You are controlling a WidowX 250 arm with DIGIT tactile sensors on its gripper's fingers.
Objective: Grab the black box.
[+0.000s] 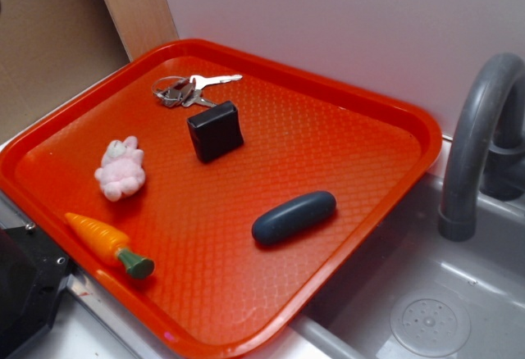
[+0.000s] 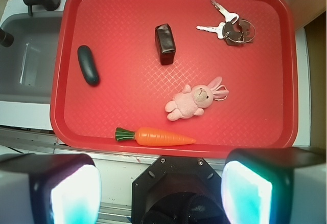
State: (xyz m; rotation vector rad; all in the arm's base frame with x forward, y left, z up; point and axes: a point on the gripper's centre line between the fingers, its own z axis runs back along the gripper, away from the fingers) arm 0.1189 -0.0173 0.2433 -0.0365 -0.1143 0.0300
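Note:
The black box (image 1: pixel 215 130) (image 2: pixel 165 43) is small, matte and squarish, and rests on the red tray (image 1: pixel 344 142) (image 2: pixel 112 14) near the tray's middle, toward the far side. In the wrist view my gripper (image 2: pixel 161 193) hangs high above the tray's near edge, over the robot's black base (image 2: pixel 173 188). Its two pale glowing pads (image 2: pixel 74 193) stand wide apart with nothing between them. The box lies far from the fingers. In the exterior view only the dark base (image 1: pixel 25 293) shows at the lower left; the gripper itself is out of frame.
On the tray lie a pink plush bunny (image 1: pixel 121 169) (image 2: pixel 196 101), a toy carrot (image 1: pixel 109 244) (image 2: pixel 156 136), a dark blue-grey capsule (image 1: pixel 294 216) (image 2: pixel 88 65) and a bunch of keys (image 1: pixel 193 89) (image 2: pixel 230 27). A grey sink (image 1: pixel 435 310) with a faucet (image 1: pixel 476 138) adjoins the tray.

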